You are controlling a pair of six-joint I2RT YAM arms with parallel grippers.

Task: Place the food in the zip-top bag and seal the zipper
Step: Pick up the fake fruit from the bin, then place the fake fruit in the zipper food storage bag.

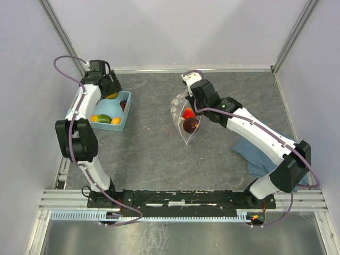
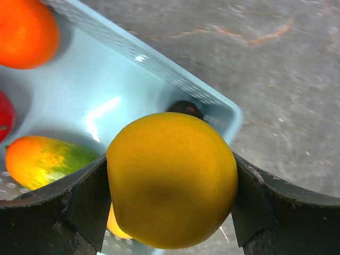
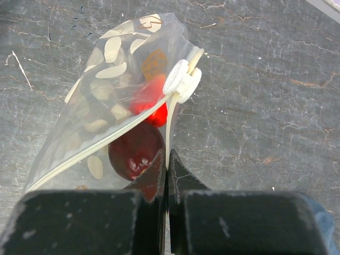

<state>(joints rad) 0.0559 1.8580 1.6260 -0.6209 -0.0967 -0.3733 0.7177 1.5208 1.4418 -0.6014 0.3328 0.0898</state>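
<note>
Over the basket (image 2: 159,66), left end effector (image 2: 172,196) grips a yellow fruit (image 2: 172,170); right end effector (image 3: 166,164) clamps the zipper (image 3: 106,144) of the zip-top bag (image 3: 101,79).

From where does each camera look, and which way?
Top external: above, behind the bases, looking down at table; left arm and right arm show.
Left wrist: looks down past left gripper, holding yellow toy fruit over blue basket.
Right wrist: looks down past right gripper, pinching zip-top bag.
Shared: top and right wrist show the bag's red fruit.
</note>
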